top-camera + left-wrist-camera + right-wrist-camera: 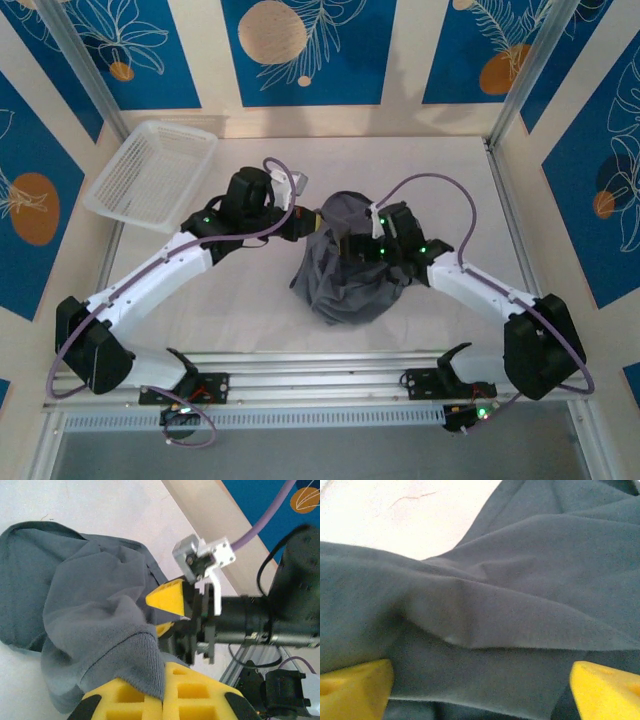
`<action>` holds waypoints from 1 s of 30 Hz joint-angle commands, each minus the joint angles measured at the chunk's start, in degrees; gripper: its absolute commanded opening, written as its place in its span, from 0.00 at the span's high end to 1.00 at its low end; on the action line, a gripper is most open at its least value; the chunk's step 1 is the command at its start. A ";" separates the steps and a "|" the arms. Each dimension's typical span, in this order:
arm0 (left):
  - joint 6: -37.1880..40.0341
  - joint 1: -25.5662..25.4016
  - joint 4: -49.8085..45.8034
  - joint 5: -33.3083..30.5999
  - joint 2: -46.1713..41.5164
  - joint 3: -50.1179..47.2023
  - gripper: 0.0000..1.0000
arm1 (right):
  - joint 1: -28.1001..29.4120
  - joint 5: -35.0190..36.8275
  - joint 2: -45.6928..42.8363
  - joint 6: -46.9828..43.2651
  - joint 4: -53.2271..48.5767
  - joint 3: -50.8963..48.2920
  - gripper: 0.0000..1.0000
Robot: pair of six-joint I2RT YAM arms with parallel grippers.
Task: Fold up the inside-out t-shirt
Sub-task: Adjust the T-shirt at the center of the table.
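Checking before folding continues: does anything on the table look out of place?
The t-shirt is bunched in a crumpled heap on the table, not spread flat; the shut left gripper pinches one fold and the right gripper is open over the cloth. The basket sits askew in the far left corner.

The crumpled slate-grey cotton t-shirt (345,270), lying mid-way across the white table (240,320), is hiding its sleeves and collar in its own folds. Its hem is covering part of the left gripper (162,700); the wrist views' lower edges are cutting off that gripper's yellow pads and the right gripper's (480,690) yellow fingers.
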 commanded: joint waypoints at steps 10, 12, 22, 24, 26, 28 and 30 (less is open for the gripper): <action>-1.07 2.81 -2.08 -1.75 -2.61 0.68 1.00 | 3.21 3.18 5.12 -10.90 14.51 -0.82 0.11; -1.07 3.29 -2.27 -1.42 -2.36 0.66 1.00 | 4.84 -1.07 2.48 -13.33 18.97 -4.10 0.10; -1.71 3.58 -1.84 -0.36 -2.50 0.24 1.00 | 10.53 19.14 8.38 -26.23 24.71 -0.94 0.08; -1.43 3.66 -2.16 -0.73 -2.78 0.31 1.00 | 11.13 28.81 12.90 -25.79 20.48 4.20 0.09; -1.41 3.82 -2.41 -1.40 -3.41 0.17 1.00 | 10.06 33.60 16.49 -23.82 15.98 7.88 0.15; -1.26 4.23 -2.68 -2.03 -4.20 -0.11 1.00 | 8.99 31.95 17.84 -22.37 14.55 8.24 0.24; -0.70 4.90 -3.60 -2.55 -4.83 -0.30 1.00 | 7.93 29.48 18.04 -20.29 12.31 8.40 0.39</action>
